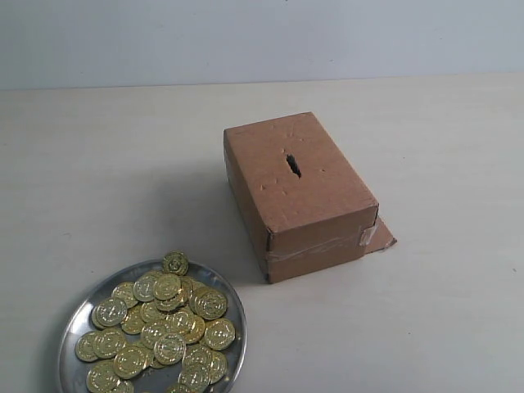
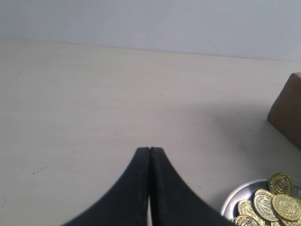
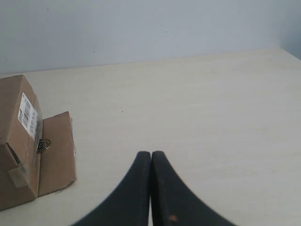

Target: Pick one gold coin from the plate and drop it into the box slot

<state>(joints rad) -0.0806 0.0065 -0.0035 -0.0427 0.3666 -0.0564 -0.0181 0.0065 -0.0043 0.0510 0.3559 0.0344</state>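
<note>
Gold coins (image 1: pixel 160 327) lie heaped on a round silver plate (image 1: pixel 79 315) at the near left of a pale bench (image 1: pixel 123 164). A brown cardboard box (image 1: pixel 299 192) stands apart to the plate's right. Its dark slot (image 1: pixel 292 165) faces up, likely so a coin can fall straight in. Neither arm shows in the exterior view. The left wrist view shows the left end effector (image 2: pixel 149 149) clenched and empty, with the plate's edge nearby, so this arm seems best placed to pick. The right wrist view shows the right end effector (image 3: pixel 151 153) also clenched and empty. It also shows one stray coin (image 3: pixel 43 145) on the box's flap (image 3: pixel 56 150), which the exterior view does not show.
</note>
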